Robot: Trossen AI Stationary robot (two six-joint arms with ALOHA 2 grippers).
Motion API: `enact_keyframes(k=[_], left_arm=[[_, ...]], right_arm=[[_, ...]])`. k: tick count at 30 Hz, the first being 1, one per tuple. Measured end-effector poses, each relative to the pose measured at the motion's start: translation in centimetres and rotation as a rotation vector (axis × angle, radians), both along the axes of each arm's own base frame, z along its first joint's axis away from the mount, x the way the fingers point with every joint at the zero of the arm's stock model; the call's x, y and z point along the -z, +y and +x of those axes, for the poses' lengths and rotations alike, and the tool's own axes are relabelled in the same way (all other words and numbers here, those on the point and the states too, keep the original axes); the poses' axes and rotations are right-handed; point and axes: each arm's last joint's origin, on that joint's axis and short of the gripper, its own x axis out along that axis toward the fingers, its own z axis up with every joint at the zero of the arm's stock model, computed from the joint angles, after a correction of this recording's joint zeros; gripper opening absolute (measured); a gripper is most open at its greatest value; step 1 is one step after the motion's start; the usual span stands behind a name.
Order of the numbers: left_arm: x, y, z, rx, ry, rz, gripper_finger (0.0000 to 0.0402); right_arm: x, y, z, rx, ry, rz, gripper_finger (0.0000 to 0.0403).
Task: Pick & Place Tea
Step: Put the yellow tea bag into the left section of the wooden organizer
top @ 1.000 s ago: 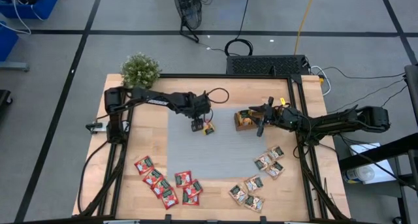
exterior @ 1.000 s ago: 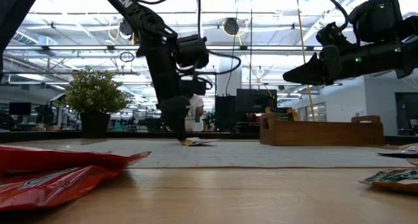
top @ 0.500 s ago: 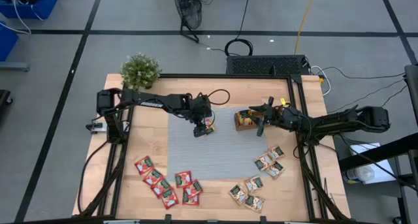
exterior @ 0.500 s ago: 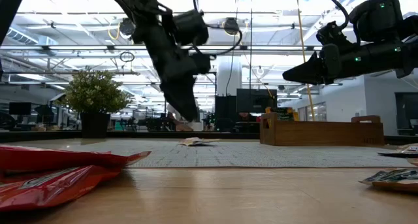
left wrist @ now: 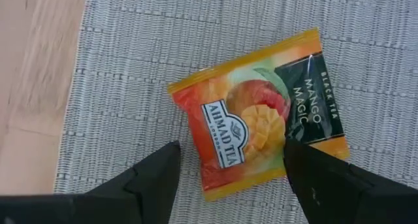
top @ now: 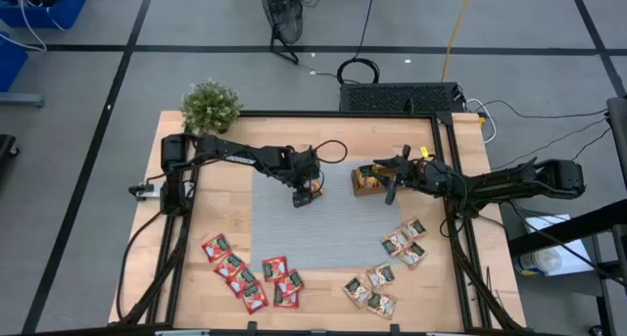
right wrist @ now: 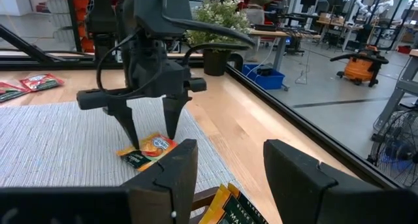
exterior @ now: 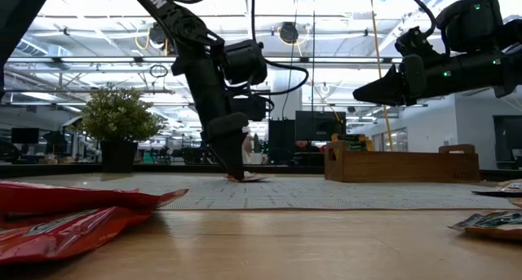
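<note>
The left gripper (left wrist: 228,168) stands open over the grey mat (top: 338,223), its two fingers (right wrist: 127,123) pointing down on either side of one orange mango sachet (left wrist: 261,129). The sachet lies flat on the mat near its rear edge, a little left of centre, between the fingertips but not yet clamped; in the low view the tips sit right at mat level.

The right gripper (right wrist: 225,165) hangs open above the wooden tray (top: 370,179) at the mat's rear right edge, holding nothing; a sachet (right wrist: 225,208) already stands in the tray just under it.

The remaining tea lies apart on the worktop (top: 225,214): red sachets (top: 250,277) at the front left, beige ones with dark green labels (top: 392,267) at the front right.

The step in hand looks like the pick of the mango sachet. Next the left fingers need to close on it, catching an edge since it lies flat, then lift and carry it toward the tray.
</note>
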Motion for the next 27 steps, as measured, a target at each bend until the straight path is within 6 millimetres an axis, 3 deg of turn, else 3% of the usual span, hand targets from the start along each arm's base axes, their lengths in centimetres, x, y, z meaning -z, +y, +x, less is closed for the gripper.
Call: enact_keyframes(k=[3, 6, 15, 22, 27], left_arm=[[0.0, 0.0, 0.0, 0.002, 0.0, 0.001, 0.0255], [0.0, 0.1, 0.0, 0.019, 0.0, 0.01, 0.0215], [-0.2, 0.6, 0.3, 0.045, -0.043, 0.038, 0.0018], [-0.4, 1.0, 0.4, 0.018, -0.045, 0.121, 0.0007], [-2.9, 0.4, 0.8, 0.024, -0.155, 0.219, 0.0005]], right_arm=[[0.0, 0.0, 0.0, 0.0, -0.001, 0.0, 0.016], [0.0, 0.0, 0.0, 0.0, -0.001, 0.001, 0.016], [0.0, 0.0, 0.0, 0.0, 0.004, 0.003, 0.016], [0.1, 0.0, 0.0, -0.001, 0.005, 0.005, 0.016], [0.0, 0.0, 0.0, 0.001, -0.01, 0.037, 0.016]])
